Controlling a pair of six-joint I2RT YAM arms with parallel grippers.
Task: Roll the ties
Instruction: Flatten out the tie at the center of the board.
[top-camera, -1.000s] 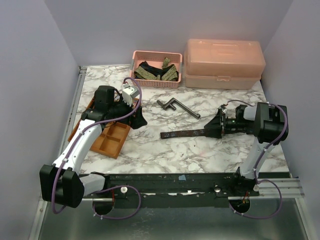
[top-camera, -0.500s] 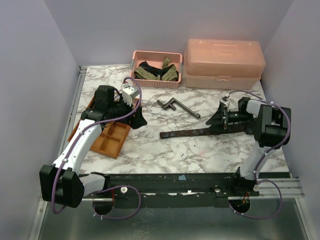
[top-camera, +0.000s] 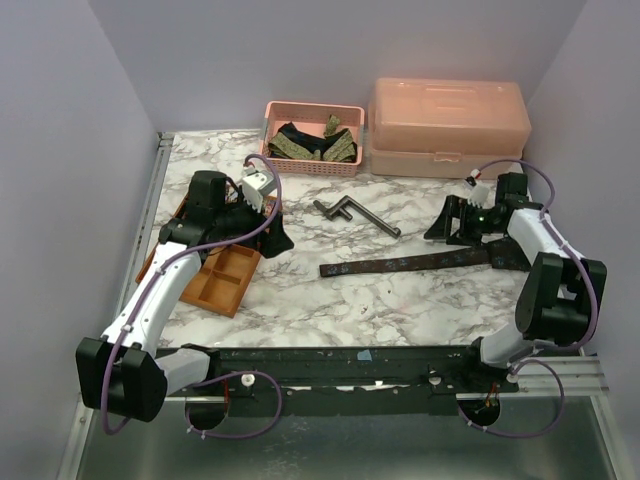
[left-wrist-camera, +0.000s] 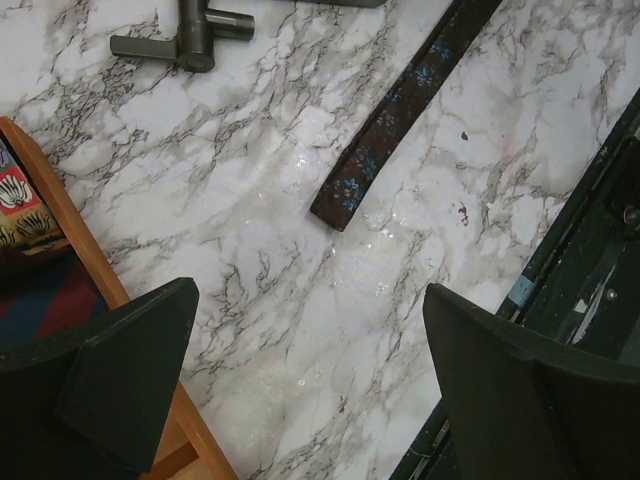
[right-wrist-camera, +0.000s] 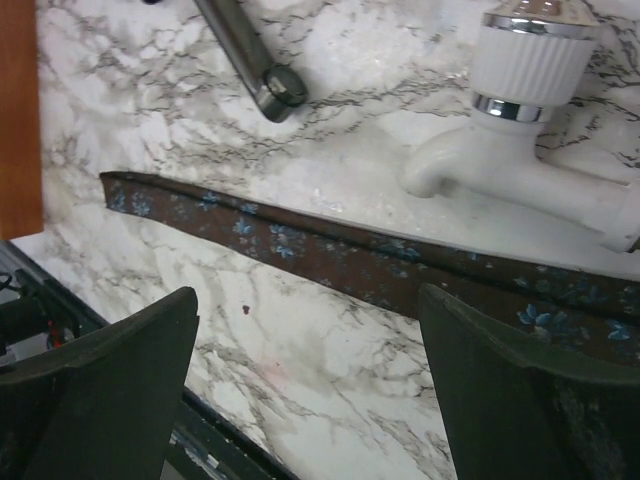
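at mid-frame in the top view the brown tie (top-camera: 400, 264) lies flat, its right end partly in view beside the right gripper (top-camera: 447, 222), jaws wide, empty; left gripper (top-camera: 272, 232) equally wide, empty; other ties (top-camera: 312, 145) in the upper basket (top-camera: 310, 167) tangled, uncountable.

a robot test cell in a lab: plain lilac panels (top-camera: 60, 150) box in a marble-print tabletop (top-camera: 300, 300), and the left arm (top-camera: 160, 290) and right arm (top-camera: 545, 240), trailing purple cables (top-camera: 240, 432), are bolted to a black rail (top-camera: 350, 362).
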